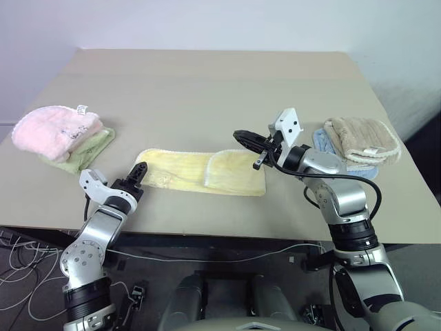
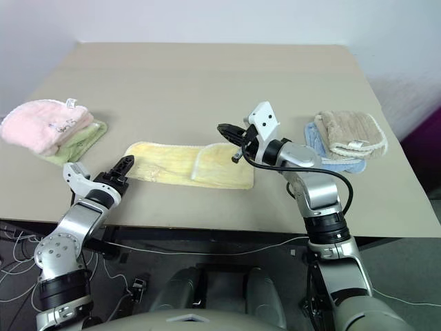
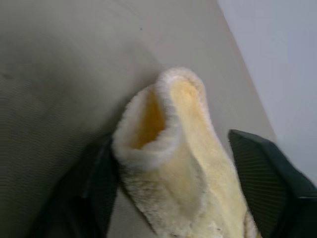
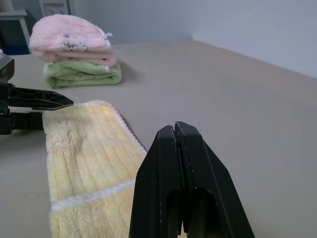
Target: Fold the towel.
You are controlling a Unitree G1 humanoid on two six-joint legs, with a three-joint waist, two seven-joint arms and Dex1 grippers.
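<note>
- Towel (image 1: pixel 200 171) is lying flat on the tan surface (image 1: pixel 207 89), near the front edge, roughly centred between the two arms.
- Its right end is lying doubled over onto the middle, so a folded flap w/ whitish edging is sitting on top; left part is lying double-layer.
- L gripper (image 1: pixel 138 172) is sitting low at the towel's left end, pointing fwd.
- L wrist view: the two black fingers (image 3: pixel 94 183) are standing apart w/ a bunched-up corner of towel between them; cloth is pressing against one finger, other finger is standing just off it. Can't tell if it's actually gripping yet.
- R gripper (image 1: pixel 248 140) is hovering above the folded right end, clear of the cloth, pointing level twd the robot's left.
- R fingers (image 4: pixel 185 163) are pressing tip to tip, carrying nothing.
- Pink fluffy towel (image 1: pixel 56 129) is sitting stacked on a light green folded towel (image 1: pixel 93 148) at far left of surface, well apart from the task towel.
- Tan fluffy towel (image 1: pixel 363 138) is lying on a pale blue cloth (image 1: pixel 324 141) at far right, near the R arm.
</note>
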